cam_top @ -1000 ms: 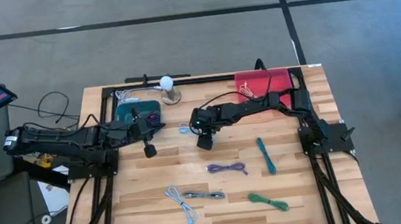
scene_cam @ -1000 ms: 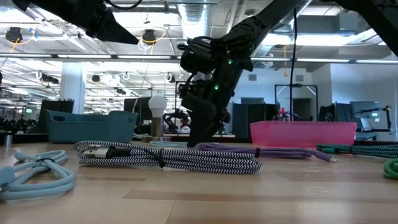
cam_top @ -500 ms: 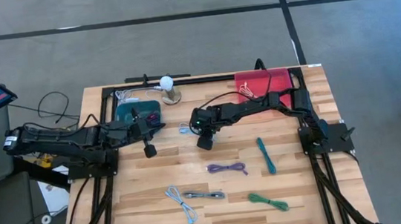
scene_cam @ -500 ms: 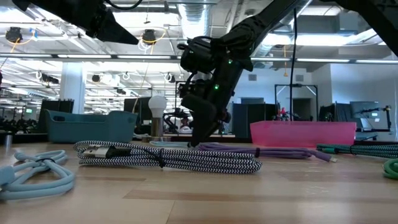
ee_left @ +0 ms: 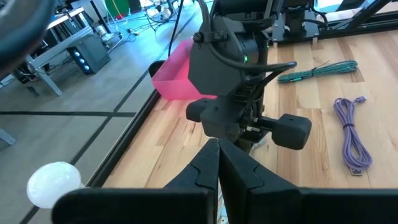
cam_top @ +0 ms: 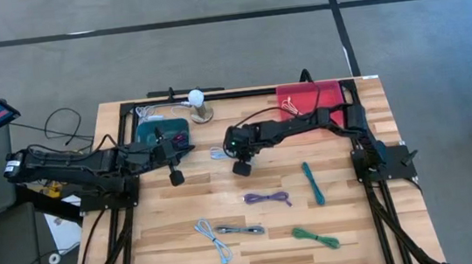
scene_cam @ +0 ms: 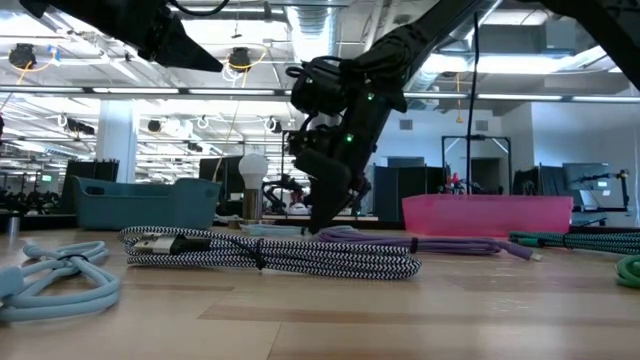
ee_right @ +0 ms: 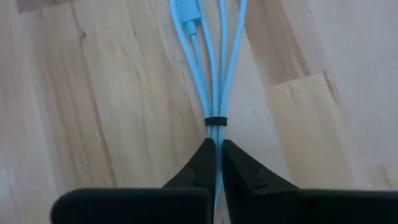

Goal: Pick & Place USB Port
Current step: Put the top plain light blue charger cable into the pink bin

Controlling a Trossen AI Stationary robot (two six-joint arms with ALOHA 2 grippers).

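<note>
A light blue USB cable bundle, bound by a black tie, lies on the wooden table near its middle. My right gripper slants down from the right and is shut on it; in the high view the gripper is at the cable. My left gripper is shut on nothing and hovers by the teal bin, pointing toward the right arm. My right gripper pinches the bundled strands between its two fingers, just behind the black tie. The fingers come steeply from above, slanting from the table's right, and lie along the strands. The cable's loops lie on the table beyond the fingertips.
A pink bin stands at the far right, and a lamp with a white bulb at the far edge. Purple, teal, green, pale blue and black-and-white braided cables lie toward the near side.
My right gripper has shut on the light blue cable bundle while staying in place. The cable remains on the table.
</note>
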